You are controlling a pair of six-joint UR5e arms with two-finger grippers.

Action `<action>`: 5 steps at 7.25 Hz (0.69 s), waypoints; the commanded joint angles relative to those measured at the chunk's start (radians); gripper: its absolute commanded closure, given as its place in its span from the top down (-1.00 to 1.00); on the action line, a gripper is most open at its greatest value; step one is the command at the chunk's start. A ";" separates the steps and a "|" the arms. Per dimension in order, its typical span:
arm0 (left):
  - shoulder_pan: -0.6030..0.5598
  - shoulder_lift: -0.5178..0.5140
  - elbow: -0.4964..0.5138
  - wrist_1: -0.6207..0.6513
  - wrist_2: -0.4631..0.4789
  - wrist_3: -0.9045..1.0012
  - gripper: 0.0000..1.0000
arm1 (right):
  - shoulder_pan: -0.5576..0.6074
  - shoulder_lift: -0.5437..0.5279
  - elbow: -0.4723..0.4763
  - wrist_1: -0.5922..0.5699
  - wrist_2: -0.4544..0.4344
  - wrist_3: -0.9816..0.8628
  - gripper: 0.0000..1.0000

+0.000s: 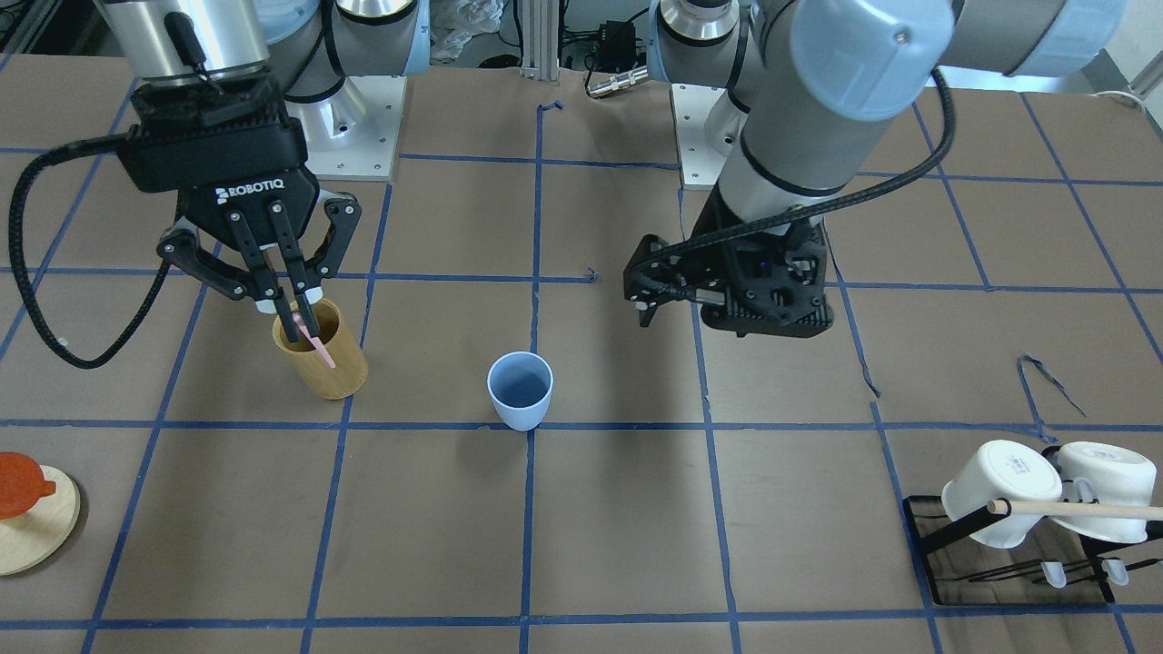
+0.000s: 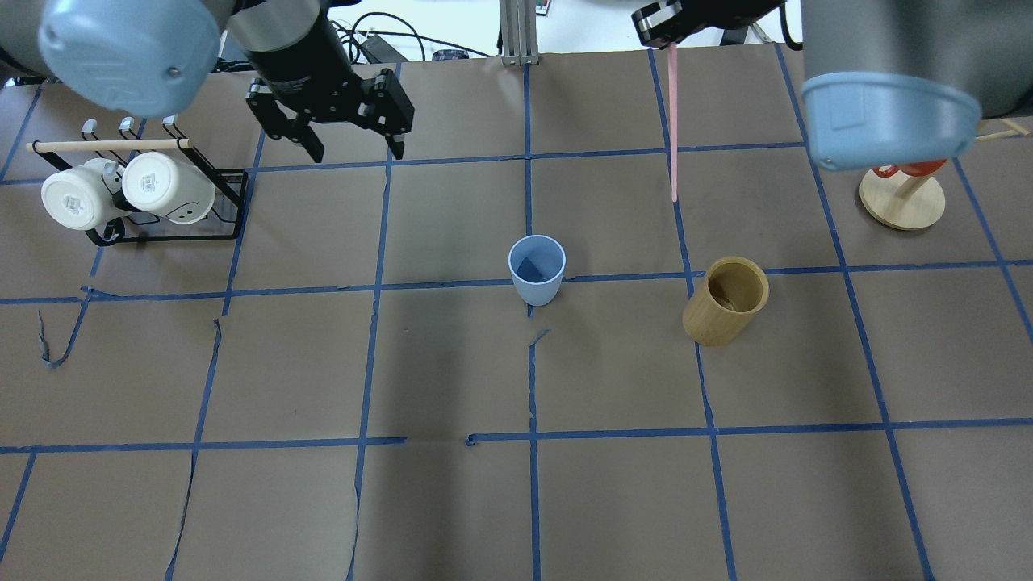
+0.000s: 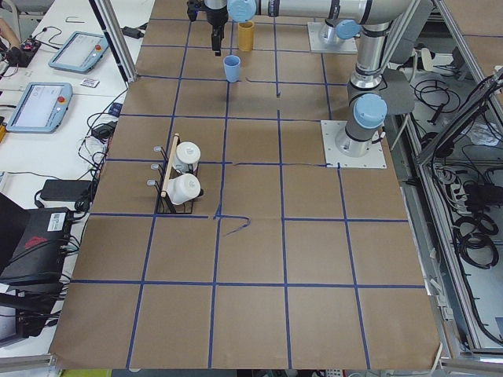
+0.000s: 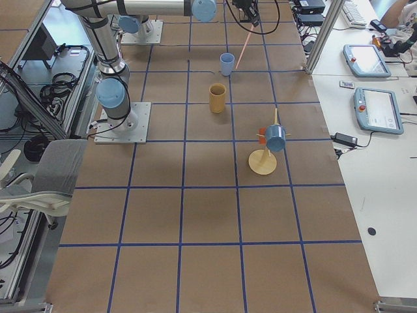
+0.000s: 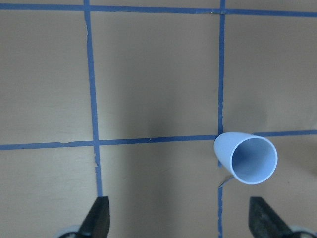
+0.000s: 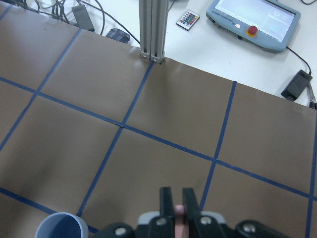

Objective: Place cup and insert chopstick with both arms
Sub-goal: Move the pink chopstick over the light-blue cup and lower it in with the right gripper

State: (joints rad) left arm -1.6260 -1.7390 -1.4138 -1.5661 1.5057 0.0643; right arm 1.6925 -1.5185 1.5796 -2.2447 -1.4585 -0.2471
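The table [image 2: 613, 500] is covered in brown paper marked into squares with blue tape, and the tape is torn or lifting in several spots. A blue cup [image 2: 537, 269] stands upright and empty near the middle, on a crossing of tape lines. To its right, a little nearer the robot and well apart from it, stands a wooden pot [image 2: 725, 300], also upright. The right gripper [image 1: 298, 318] has its fingers pinched together on the top of a pink chopstick [image 2: 672, 137], which hangs point down. From the front the tip lines up with the pot's outer wall, just below the mouth, but the overhead and side views put it high in the air, so it is probably not in the pot. The left gripper [image 2: 357, 152] hovers over the table a little left of the middle, with its fingers spread wide and nothing between them; its wrist camera looks down on the blue cup from above. At the left end sits a black wire rack [image 2: 230, 202] with two white mugs [image 2: 165, 187] hung from a wooden bar. At the right end a round wooden stand [image 2: 901, 202] carries something red. Around the table are white benches with control tablets [image 3: 35, 106] and loose cables, a metal post [image 6: 151, 29] at the far edge, and a grey chair [image 4: 39, 176].
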 commanded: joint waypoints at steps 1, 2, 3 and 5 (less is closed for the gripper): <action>0.041 0.058 -0.029 -0.057 0.031 0.098 1.00 | 0.074 0.036 0.003 -0.155 0.026 0.022 -1.00; 0.041 0.087 -0.033 -0.054 0.025 0.072 1.00 | 0.084 0.064 0.011 -0.168 0.091 0.041 -1.00; 0.041 0.107 -0.036 -0.055 0.021 0.010 1.00 | 0.091 0.081 0.026 -0.212 0.102 0.057 -1.00; 0.041 0.142 -0.028 -0.080 0.002 -0.086 1.00 | 0.102 0.104 0.115 -0.364 0.106 0.066 -1.00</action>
State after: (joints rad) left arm -1.5850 -1.6203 -1.4443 -1.6294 1.5209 0.0207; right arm 1.7876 -1.4296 1.6440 -2.5272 -1.3585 -0.1878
